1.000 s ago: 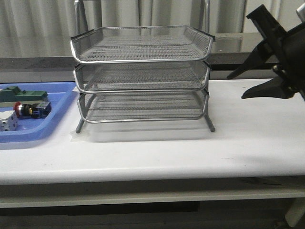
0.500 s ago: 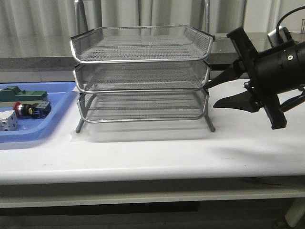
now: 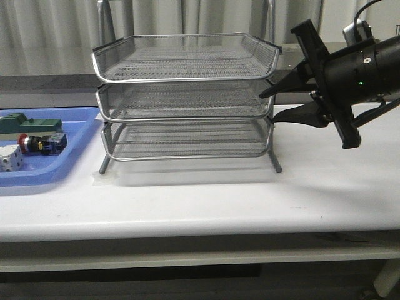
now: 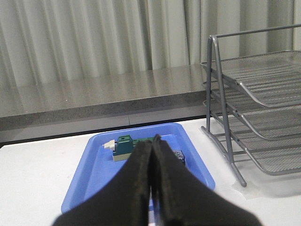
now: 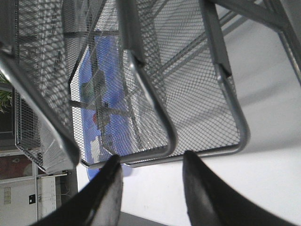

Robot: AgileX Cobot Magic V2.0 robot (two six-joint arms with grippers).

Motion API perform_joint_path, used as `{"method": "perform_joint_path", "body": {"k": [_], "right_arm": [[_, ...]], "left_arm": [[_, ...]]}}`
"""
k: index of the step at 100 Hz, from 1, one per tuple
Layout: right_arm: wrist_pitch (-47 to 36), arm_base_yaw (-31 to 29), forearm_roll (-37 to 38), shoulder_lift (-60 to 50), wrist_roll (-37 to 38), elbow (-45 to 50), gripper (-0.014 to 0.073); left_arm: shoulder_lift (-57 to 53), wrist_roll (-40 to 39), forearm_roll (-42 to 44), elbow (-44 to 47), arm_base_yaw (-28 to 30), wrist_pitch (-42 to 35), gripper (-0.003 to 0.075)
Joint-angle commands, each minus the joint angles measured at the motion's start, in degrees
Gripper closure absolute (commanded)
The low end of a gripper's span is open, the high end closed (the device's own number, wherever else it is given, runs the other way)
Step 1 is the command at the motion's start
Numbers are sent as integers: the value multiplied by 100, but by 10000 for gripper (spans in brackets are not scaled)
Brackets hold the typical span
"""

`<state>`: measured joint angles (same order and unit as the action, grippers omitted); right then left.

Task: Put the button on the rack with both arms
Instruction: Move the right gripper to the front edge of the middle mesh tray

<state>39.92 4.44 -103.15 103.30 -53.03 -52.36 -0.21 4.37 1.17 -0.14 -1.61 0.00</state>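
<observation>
A: Why's my right claw (image 3: pixel 267 105) open at the rack's (image 3: pixel 185 94) 3 o'clock?
B: To grab the middle tray, probably. Left claw (image 4: pixel 151 155) is clenched, empty; button (image 3: pixel 34 143) sits in the blue tray (image 3: pixel 81 140).

Red-capped button (image 3: pixel 39 143) lies on its side, left of the upright three-tier silver mesh rack (image 3: pixel 185 100)

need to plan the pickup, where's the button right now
In the front view the button lies in the blue tray at the table's far left, left of the rack, between a green block and a white block.
</observation>
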Motion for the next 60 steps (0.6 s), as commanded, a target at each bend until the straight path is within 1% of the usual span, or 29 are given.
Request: {"method": "perform_joint_path", "body": {"k": [1, 14, 44, 60], "right_arm": [[436, -28, -785, -100, -96, -233, 264], [625, -18, -785, 124, -96, -392, 265], [635, 25, -785, 404, -96, -594, 265], [928, 25, -785, 607, -96, -774, 265]], "left_arm": [[-188, -57, -60, 315, -3, -418, 741], [-188, -57, -60, 315, -3, -418, 741], [-188, -57, -60, 315, -3, -418, 741], [-188, -57, -60, 315, -3, -418, 741]]}}
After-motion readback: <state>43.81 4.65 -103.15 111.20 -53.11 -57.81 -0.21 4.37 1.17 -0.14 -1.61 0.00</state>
